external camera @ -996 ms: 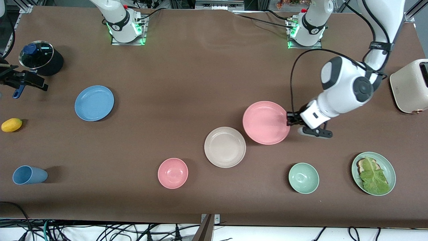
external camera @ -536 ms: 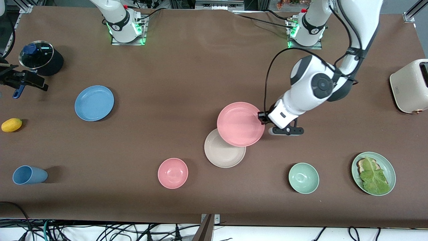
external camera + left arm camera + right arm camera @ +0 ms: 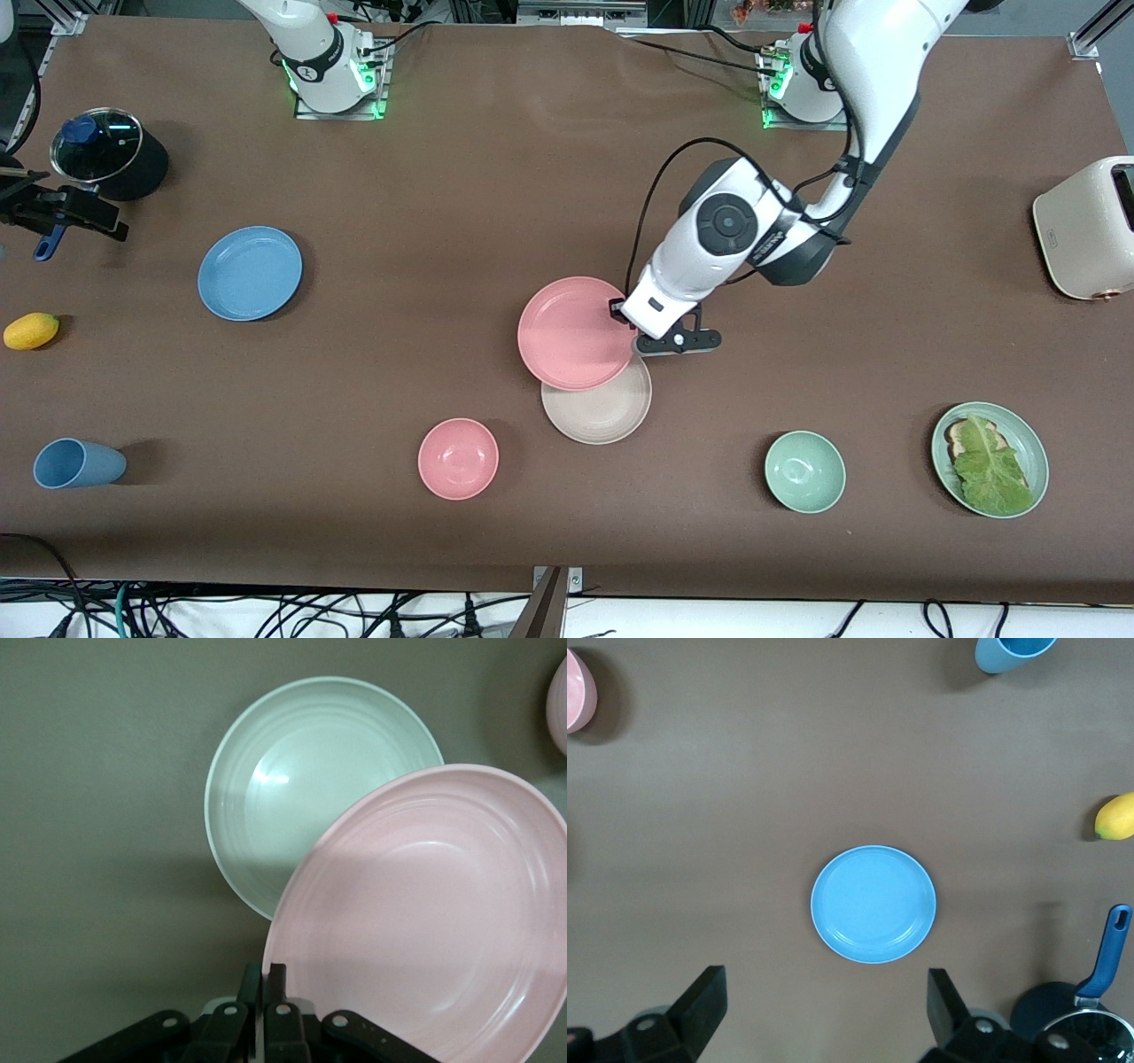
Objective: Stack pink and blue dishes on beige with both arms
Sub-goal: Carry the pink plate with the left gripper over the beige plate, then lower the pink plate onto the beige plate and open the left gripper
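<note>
Pink plate (image 3: pixel 574 332) held over beige plate (image 3: pixel 602 409), blue plate (image 3: pixel 250 272) apart

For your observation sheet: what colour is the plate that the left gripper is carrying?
Pink; the plate, held by the left gripper, shows best in the front view.

left gripper (image 3: pixel 617 308): fingers (image 3: pixel 263 1010) pinched together (arm reaching mid-table) | right gripper (image 3: pixel 824 1014): fingers spread, high up

light: even, overhead | shadows: soft, short | focus: sharp | glare: faint
</note>
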Robot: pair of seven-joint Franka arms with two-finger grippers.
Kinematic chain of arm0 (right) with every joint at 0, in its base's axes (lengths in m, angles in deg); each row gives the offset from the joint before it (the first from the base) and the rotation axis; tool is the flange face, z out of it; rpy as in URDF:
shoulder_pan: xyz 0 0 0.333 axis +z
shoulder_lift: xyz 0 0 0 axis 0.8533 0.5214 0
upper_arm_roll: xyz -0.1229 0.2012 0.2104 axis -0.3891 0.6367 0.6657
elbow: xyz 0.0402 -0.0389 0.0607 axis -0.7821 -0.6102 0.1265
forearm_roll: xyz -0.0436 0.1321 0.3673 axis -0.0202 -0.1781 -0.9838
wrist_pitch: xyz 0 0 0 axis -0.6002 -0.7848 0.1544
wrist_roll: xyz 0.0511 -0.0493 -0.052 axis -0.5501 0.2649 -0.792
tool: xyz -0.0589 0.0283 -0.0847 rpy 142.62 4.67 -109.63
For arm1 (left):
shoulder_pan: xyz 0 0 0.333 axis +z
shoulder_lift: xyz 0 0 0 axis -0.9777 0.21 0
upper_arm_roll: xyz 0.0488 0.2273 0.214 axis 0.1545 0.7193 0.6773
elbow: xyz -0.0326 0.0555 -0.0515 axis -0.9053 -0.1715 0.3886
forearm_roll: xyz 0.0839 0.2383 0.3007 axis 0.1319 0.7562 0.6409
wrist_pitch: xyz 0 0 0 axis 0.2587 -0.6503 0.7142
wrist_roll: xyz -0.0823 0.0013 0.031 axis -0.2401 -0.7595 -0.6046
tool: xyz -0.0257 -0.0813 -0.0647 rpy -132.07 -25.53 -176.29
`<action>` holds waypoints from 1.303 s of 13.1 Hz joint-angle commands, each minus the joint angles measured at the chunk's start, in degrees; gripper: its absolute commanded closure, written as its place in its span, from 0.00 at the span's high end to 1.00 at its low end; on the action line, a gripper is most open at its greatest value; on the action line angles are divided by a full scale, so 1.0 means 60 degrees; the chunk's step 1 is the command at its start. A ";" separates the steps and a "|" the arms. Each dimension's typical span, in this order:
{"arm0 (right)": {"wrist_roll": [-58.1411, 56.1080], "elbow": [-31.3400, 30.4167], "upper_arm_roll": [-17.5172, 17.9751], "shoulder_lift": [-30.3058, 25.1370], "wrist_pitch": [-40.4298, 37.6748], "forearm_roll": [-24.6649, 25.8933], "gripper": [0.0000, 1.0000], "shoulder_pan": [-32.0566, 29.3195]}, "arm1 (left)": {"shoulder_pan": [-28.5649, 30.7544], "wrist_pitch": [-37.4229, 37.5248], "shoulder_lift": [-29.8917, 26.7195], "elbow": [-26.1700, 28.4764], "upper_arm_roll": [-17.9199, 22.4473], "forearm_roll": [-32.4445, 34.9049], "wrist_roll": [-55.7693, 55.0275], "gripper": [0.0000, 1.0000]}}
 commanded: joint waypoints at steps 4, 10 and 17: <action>0.0018 0.0105 0.0031 -0.0023 -0.0131 -0.0130 1.00 -0.0031 | -0.0326 -0.0087 0.0929 -0.0600 0.0234 0.0747 -0.0558 0.00; 0.0003 0.0119 0.0046 -0.0023 -0.0117 -0.0130 1.00 -0.0016 | -0.0326 -0.0703 0.1442 -0.0586 0.0424 0.1258 -0.0543 0.00; 0.0018 0.0105 0.0046 -0.0023 -0.0131 -0.0130 1.00 -0.0016 | -0.0194 -0.0703 0.1545 -0.0907 0.0761 0.1157 -0.0426 0.00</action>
